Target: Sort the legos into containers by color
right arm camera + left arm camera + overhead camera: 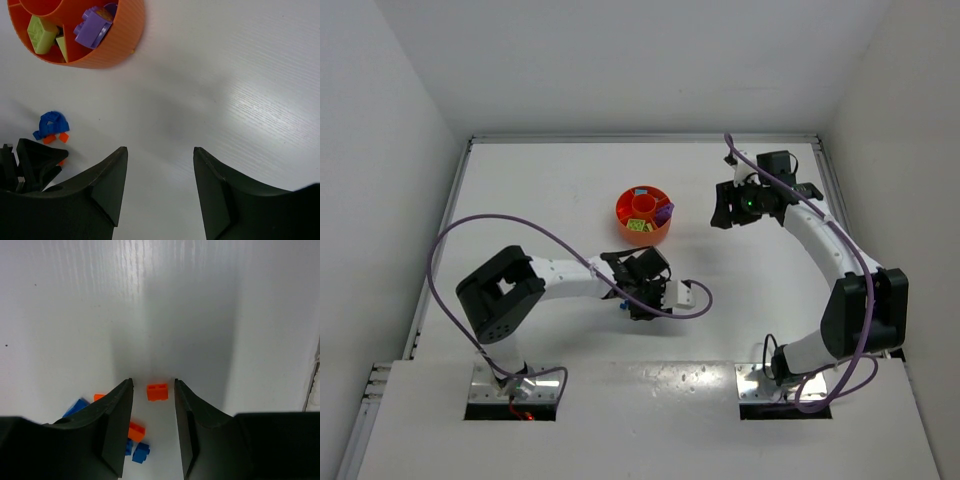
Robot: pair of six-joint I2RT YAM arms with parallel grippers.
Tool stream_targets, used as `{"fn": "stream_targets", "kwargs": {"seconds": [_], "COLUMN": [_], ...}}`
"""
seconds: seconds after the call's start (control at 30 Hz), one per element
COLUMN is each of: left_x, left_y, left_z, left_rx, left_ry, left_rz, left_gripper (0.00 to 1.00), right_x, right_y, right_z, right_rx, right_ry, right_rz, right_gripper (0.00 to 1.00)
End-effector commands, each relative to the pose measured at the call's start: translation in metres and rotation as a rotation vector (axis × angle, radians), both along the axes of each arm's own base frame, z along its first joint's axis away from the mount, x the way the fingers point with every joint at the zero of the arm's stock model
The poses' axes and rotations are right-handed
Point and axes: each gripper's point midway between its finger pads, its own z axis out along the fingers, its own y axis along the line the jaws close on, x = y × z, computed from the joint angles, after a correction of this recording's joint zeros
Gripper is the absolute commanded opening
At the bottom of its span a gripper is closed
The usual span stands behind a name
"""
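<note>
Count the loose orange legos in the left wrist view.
3 orange legos. One shows between the left gripper's fingertips; one lies nearer, beside the finger on the view's left; one peeks from behind that finger. The gripper may hide others.

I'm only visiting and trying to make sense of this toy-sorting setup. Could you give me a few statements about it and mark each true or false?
1. A purple piece lies inside the orange tray. True.
2. Every brick is already in the tray. False: an orange brick and blue bricks lie loose on the table.
3. The right gripper holds a blue brick. False: its jaws stand open with nothing between them.
4. The left gripper is open, and the orange brick lies on the table in line with its gap. True.
</note>
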Motion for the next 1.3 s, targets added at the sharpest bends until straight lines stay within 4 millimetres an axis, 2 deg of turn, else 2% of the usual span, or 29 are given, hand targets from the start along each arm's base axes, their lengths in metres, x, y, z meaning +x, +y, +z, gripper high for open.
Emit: {"fn": "stream_targets", "kwargs": {"seconds": [0.0, 0.13, 0.23, 0.37, 0.43, 0.47, 0.5, 0.63, 0.7, 0.83, 0.87, 0.97, 1.03, 1.1, 1.13, 1.2, 1.23, 1.27], "left_x": [0.005, 0.005, 0.004, -0.001, -0.002, -0.004, -0.004, -0.004, -0.004, 0.002, 0.008, 0.014, 0.030, 0.036, 0.050, 0.060, 0.078, 0.086], "left_y": [-0.015, -0.013, -0.011, 0.000, 0.002, 0.004, 0.004, 0.003, 0.003, -0.001, -0.009, -0.013, -0.019, -0.018, -0.018, -0.014, -0.007, -0.003], "left_z": [0.007, -0.001, -0.003, -0.013, -0.012, -0.012, -0.012, -0.009, -0.009, 0.003, 0.016, 0.044, 0.079, 0.102, 0.123, 0.148, 0.162, 0.174], "left_rx": [-0.037, -0.016, -0.015, 0.016, 0.016, 0.017, 0.016, 0.009, 0.009, -0.015, -0.048, -0.086, -0.157, -0.200, -0.240, -0.282, -0.300, -0.324], "left_ry": [-0.021, -0.012, -0.011, 0.000, 0.000, 0.000, 0.004, -0.001, -0.001, -0.011, -0.033, -0.042, -0.067, -0.048, -0.066, -0.083, -0.105, -0.116], "left_rz": [0.005, 0.017, 0.017, 0.021, 0.021, 0.021, 0.029, 0.029, 0.029, 0.046, 0.046, 0.063, 0.094, 0.112, 0.135, 0.156, 0.197, 0.212], "left_gripper": [0.44, 0.40, 0.31, 0.24, 0.21, 0.15, 0.14, 0.12, 0.06, 0.05, 0.05, 0.05, 0.05, 0.05, 0.05, 0.05, 0.05, 0.05], "right_x": [0.008, 0.006, 0.006, 0.008, 0.008, 0.008, 0.008, 0.008, 0.008, 0.007, 0.007, 0.007, 0.007, 0.007, 0.007, 0.008, 0.010, 0.010], "right_y": [-0.001, -0.001, -0.001, -0.001, -0.001, 0.001, 0.001, 0.001, 0.001, 0.002, 0.002, 0.002, 0.002, 0.002, 0.002, 0.002, 0.003, 0.003], "right_z": [0.013, 0.012, 0.012, 0.012, 0.012, 0.013, 0.009, 0.009, 0.009, 0.010, 0.010, 0.010, 0.010, 0.010, 0.010, 0.007, 0.010, 0.010], "right_rx": [0.008, 0.007, 0.007, 0.007, 0.007, 0.014, 0.013, 0.013, 0.013, 0.020, 0.020, 0.020, 0.020, 0.020, 0.020, 0.019, 0.020, 0.020], "right_ry": [-0.053, -0.044, -0.044, -0.044, -0.044, -0.043, -0.034, -0.033, -0.033, -0.032, -0.032, -0.032, -0.032, -0.032, -0.032, -0.023, -0.032, -0.032], "right_rz": [-0.014, -0.014, -0.014, -0.014, -0.014, -0.008, -0.008, -0.008, -0.008, -0.002, -0.002, -0.002, -0.002, -0.002, -0.002, -0.002, -0.002, -0.002], "right_gripper": [0.56, 0.56, 0.56, 0.56, 0.56, 0.56, 0.56, 0.56, 0.56, 0.56, 0.56, 0.56, 0.56, 0.56, 0.56, 0.56, 0.56, 0.56]}}
